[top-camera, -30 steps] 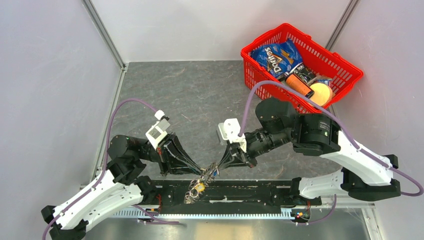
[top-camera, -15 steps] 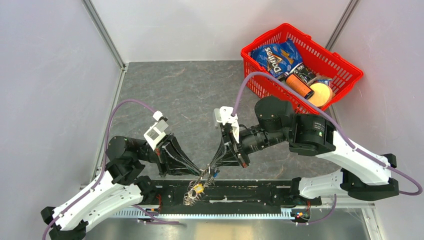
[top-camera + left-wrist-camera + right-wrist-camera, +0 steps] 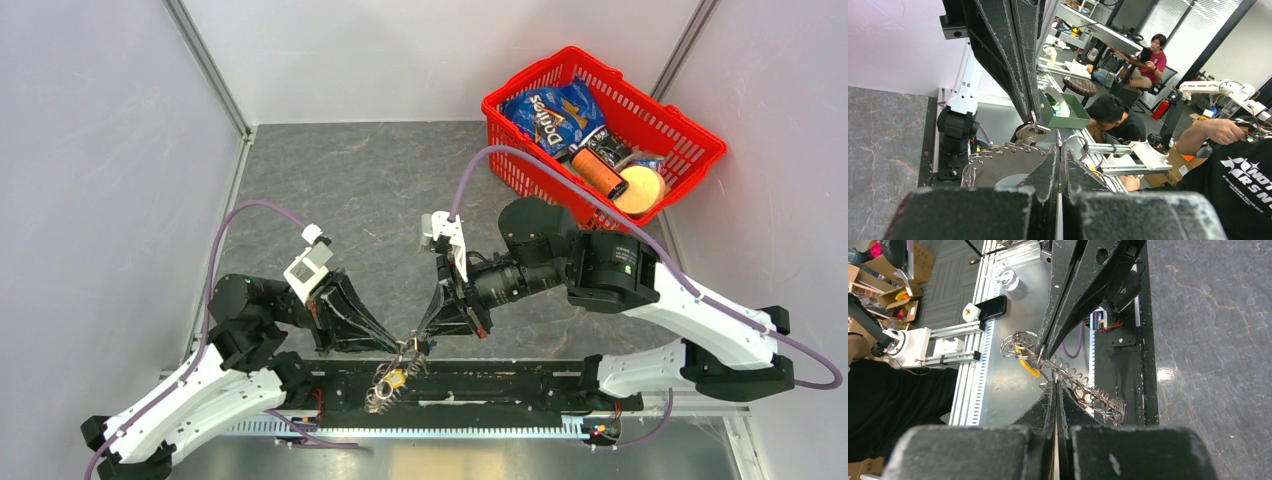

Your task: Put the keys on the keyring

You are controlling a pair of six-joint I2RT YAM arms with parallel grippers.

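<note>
The keyring (image 3: 393,376) is a tangle of silver wire loops hanging over the black base rail between the two arms. A yellow-gold key (image 3: 397,378) hangs in it and also shows in the right wrist view (image 3: 1028,367). A bit of the blue key (image 3: 1104,410) shows inside the coil (image 3: 1083,390). The black key is hidden. My left gripper (image 3: 401,345) is shut on the ring wire (image 3: 1083,142). My right gripper (image 3: 419,338) is shut on a loop of the same bundle (image 3: 1054,381), tip to tip with the left. A silver key (image 3: 1032,134) hangs at the right fingertips.
A red basket (image 3: 690,165) with a Doritos bag (image 3: 550,112), an orange can and a yellow round thing stands at the back right. The grey table (image 3: 370,190) has side rails and white walls. The black base rail (image 3: 500,385) runs along the near edge.
My right wrist has rolled and shifted left towards the ring. My left arm has drawn slightly left. The key bundle stays held between both tips.
</note>
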